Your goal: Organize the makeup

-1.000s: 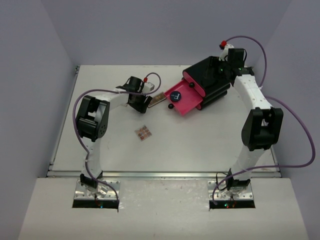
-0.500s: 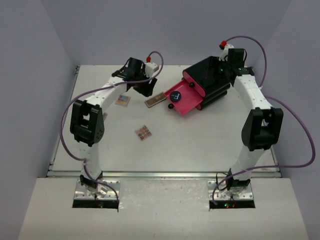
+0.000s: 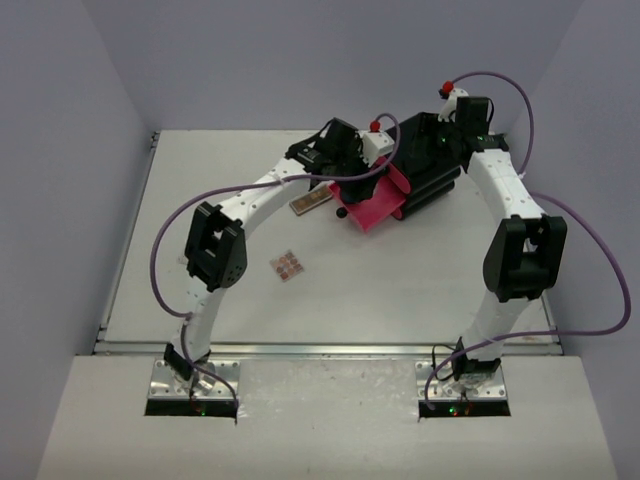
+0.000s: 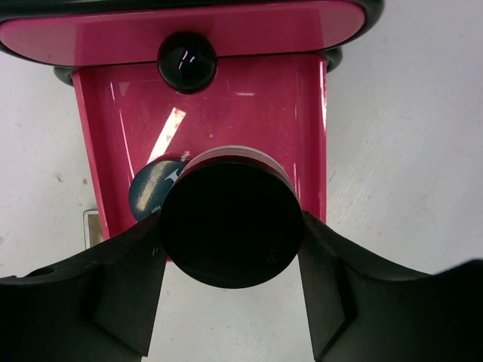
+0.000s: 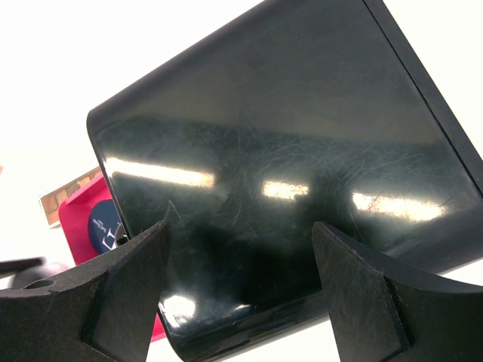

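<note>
My left gripper (image 4: 229, 230) is shut on a round black compact (image 4: 230, 222), held by its sides just above the open pink drawer (image 4: 256, 113). A round dark-blue jar (image 4: 151, 188) lies in that drawer behind the compact. In the top view the left gripper (image 3: 355, 165) hangs over the drawer (image 3: 375, 210) of the black box (image 3: 430, 165). A long tan palette (image 3: 311, 200) lies left of the drawer, and a small palette (image 3: 288, 265) lies nearer to me. My right gripper (image 5: 241, 241) stands open over the box's glossy top (image 5: 287, 173).
The drawer above has a black knob (image 4: 186, 60). Grey walls close in the table on the left, back and right. The left arm's purple cable (image 3: 170, 230) loops out over the table's left half.
My left arm has swung right from the table's left-centre to above the pink drawer. The right arm and the box have not moved.
</note>
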